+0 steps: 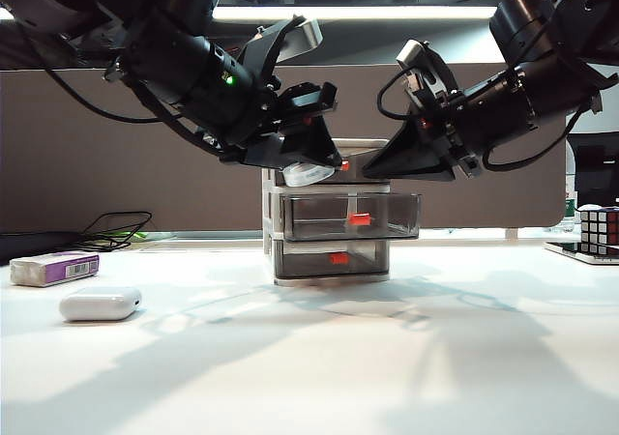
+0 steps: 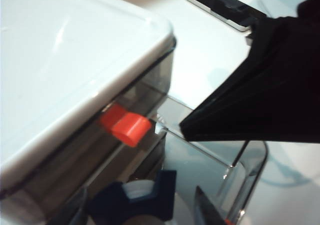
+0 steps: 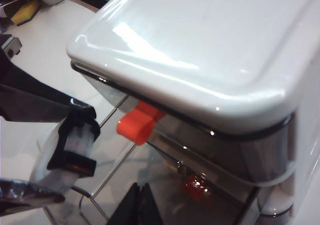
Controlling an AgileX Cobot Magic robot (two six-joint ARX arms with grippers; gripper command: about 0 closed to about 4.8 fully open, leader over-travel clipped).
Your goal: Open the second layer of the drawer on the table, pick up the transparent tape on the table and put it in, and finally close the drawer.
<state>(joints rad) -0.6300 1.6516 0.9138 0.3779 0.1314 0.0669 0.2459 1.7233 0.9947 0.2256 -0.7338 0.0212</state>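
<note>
The drawer (image 1: 274, 224), a white-framed cabinet, stands mid-table. The second layer of the drawer (image 1: 406, 224) is pulled out, its red-orange handle (image 1: 360, 219) facing front. My left gripper (image 1: 314, 167) hovers just above that open tray, opening around the transparent tape (image 1: 306, 175). In the left wrist view the tape (image 2: 141, 189) with its dark cutter sits between the fingers (image 2: 206, 211) of the left gripper (image 2: 142, 210). My right gripper (image 1: 372, 170) hangs shut beside the cabinet's top, over the open tray, its fingertips pressed together (image 3: 142, 205). From the right wrist the tape (image 3: 70, 152) shows below the top drawer's handle (image 3: 137, 122).
A white rounded case (image 1: 100, 304) and a small box with a purple label (image 1: 53, 268) lie at the front left. Cables (image 1: 116, 227) trail behind them. A Rubik's cube (image 1: 600, 230) sits at the far right. A phone (image 2: 225, 7) lies near the cube.
</note>
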